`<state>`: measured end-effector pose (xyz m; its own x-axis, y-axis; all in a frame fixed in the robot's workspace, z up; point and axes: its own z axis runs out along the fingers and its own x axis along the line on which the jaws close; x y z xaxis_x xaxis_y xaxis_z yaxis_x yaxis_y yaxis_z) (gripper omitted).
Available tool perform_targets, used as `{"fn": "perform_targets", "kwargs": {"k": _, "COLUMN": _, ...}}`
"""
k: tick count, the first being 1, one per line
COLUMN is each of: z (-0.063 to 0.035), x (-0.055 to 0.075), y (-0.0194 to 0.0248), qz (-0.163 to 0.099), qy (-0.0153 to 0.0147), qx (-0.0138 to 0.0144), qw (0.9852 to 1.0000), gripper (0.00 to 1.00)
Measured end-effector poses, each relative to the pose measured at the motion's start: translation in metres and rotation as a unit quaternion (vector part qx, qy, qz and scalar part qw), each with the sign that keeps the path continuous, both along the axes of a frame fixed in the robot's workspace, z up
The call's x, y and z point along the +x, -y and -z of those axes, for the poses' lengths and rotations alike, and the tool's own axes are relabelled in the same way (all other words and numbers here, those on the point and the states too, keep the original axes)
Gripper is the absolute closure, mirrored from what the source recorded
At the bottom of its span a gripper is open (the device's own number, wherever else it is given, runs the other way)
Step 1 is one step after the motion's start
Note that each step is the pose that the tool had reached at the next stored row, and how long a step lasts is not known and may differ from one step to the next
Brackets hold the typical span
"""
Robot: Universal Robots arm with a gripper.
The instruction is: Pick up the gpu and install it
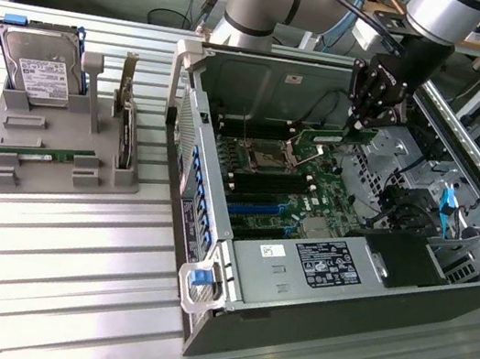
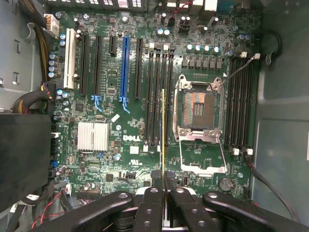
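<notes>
Above the motherboard [image 2: 145,121], tool [image 2: 164,180] clenched on the gpu [image 2: 163,130], stick edge-on, long axis parallel to the dark slots [image 2: 159,96] directly beneath.

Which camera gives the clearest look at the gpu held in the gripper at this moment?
The exterior view. There the gpu shows its green face, hanging tilted from the gripper above the open computer case. In the wrist view the gpu appears edge-on, a thin yellow-green line between the fingers, over the motherboard's memory slots.
</notes>
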<state>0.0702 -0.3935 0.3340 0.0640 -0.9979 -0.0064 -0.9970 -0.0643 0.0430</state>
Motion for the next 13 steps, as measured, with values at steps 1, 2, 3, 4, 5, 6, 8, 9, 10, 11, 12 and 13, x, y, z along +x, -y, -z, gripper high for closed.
{"fn": "perform_targets", "kwargs": {"k": 1, "z": 0.0003, "x": 0.0000, "y": 0.0000, "qz": 0.000, "qy": 0.0000, "qx": 0.0000, "qw": 1.0000, "gripper": 0.87}}
{"fn": "perform_targets", "kwargs": {"k": 2, "z": 0.0004, "x": 0.0000, "y": 0.0000, "qz": 0.000, "qy": 0.0000, "qx": 0.0000, "qw": 1.0000, "gripper": 0.87}}
{"fn": "perform_targets", "kwargs": {"k": 3, "z": 0.0006, "x": 0.0000, "y": 0.0000, "qz": 0.000, "qy": 0.0000, "qx": 0.0000, "qw": 1.0000, "gripper": 0.87}}
{"fn": "perform_targets", "kwargs": {"k": 4, "z": 0.0007, "x": 0.0000, "y": 0.0000, "qz": 0.000, "qy": 0.0000, "qx": 0.0000, "qw": 1.0000, "gripper": 0.87}}
{"fn": "perform_targets", "kwargs": {"k": 5, "z": 0.0009, "x": 0.0000, "y": 0.0000, "qz": 0.000, "qy": 0.0000, "qx": 0.0000, "qw": 1.0000, "gripper": 0.87}}
{"fn": "perform_targets", "kwargs": {"k": 6, "z": 0.0012, "x": 0.0000, "y": 0.0000, "qz": 0.000, "qy": 0.0000, "qx": 0.0000, "qw": 1.0000, "gripper": 0.87}}
{"fn": "perform_targets", "kwargs": {"k": 8, "z": 0.0019, "x": 0.0000, "y": 0.0000, "qz": 0.000, "qy": 0.0000, "qx": 0.0000, "qw": 1.0000, "gripper": 0.87}}
{"fn": "perform_targets", "kwargs": {"k": 9, "z": 0.0021, "x": 0.0000, "y": 0.0000, "qz": 0.000, "qy": 0.0000, "qx": 0.0000, "qw": 1.0000, "gripper": 0.87}}
{"fn": "perform_targets", "kwargs": {"k": 10, "z": 0.0022, "x": 0.0000, "y": 0.0000, "qz": 0.000, "qy": 0.0000, "qx": 0.0000, "qw": 1.0000, "gripper": 0.87}}
{"fn": "perform_targets", "kwargs": {"k": 11, "z": 0.0024, "x": 0.0000, "y": 0.0000, "qz": 0.000, "qy": 0.0000, "qx": 0.0000, "qw": 1.0000, "gripper": 0.87}}
{"fn": "perform_targets", "kwargs": {"k": 12, "z": 0.0025, "x": 0.0000, "y": 0.0000, "qz": 0.000, "qy": 0.0000, "qx": 0.0000, "qw": 1.0000, "gripper": 0.87}}
{"fn": "perform_targets", "kwargs": {"k": 13, "z": 0.0028, "x": 0.0000, "y": 0.0000, "qz": 0.000, "qy": 0.0000, "qx": 0.0000, "qw": 1.0000, "gripper": 0.87}}
